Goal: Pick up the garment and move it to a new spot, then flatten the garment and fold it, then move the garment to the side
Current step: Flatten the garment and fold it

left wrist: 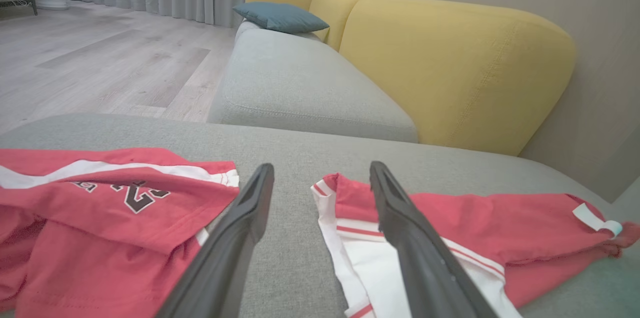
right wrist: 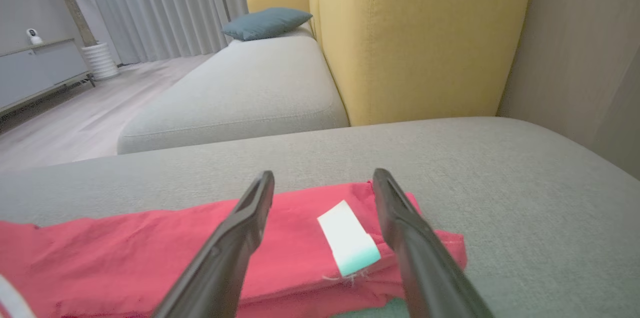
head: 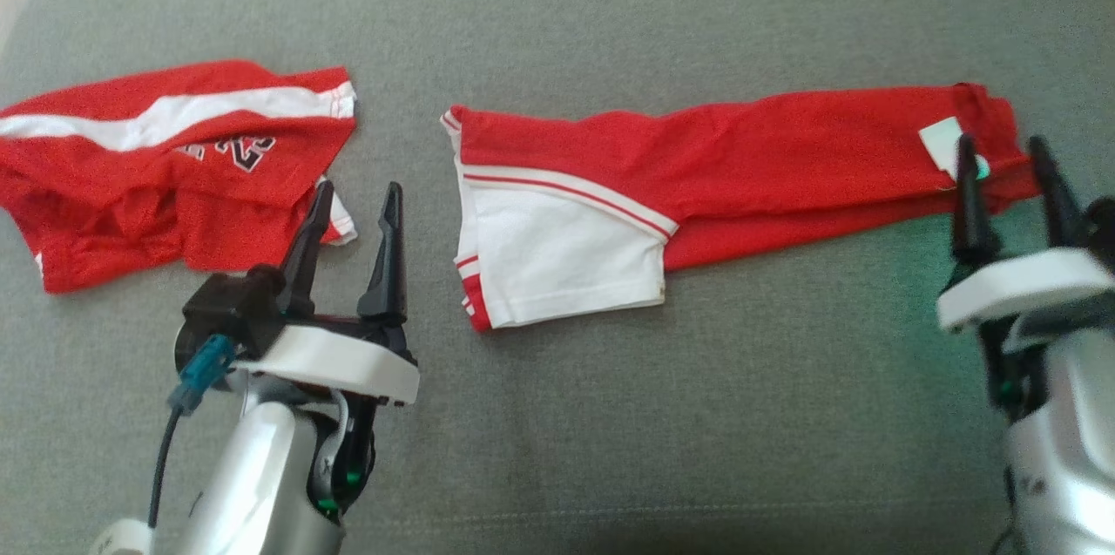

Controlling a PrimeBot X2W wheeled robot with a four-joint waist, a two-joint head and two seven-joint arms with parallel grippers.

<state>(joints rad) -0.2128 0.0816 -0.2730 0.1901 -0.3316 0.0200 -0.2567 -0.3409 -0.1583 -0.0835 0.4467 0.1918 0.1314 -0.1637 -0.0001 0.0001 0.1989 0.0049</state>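
**A:** Where is the piece it has to handle?

**B:** My guess is the long red garment [head: 740, 154]. It lies as a folded strip across the middle and right of the head view, on the grey cushion [head: 610, 450]. Its white panel [head: 557, 250] is at the left end and a white label [head: 941, 141] at the right end.

**A:** And the fingers?

**B:** Both pairs are released and hold nothing. The left gripper [head: 359, 189], at lower left, hovers over the gap between the strip and the second red garment [head: 157, 180], which is in the upper left. The right gripper [head: 1000, 141], at the right edge, straddles the label end. I cannot tell whether it touches the cloth.

**A:** What could go wrong?

**B:** If it pinches only the top layer, the fold would likely fall open on the lift. If the two ends rise unevenly, the strip could sag and crumple. The left fingers are just beside the other garment's corner and might snag it.

**A:** What's the count?

**B:** There are two red garments, two grippers with two fingers each, one label, and one blue pillow [left wrist: 280, 16] far back in the left wrist view.
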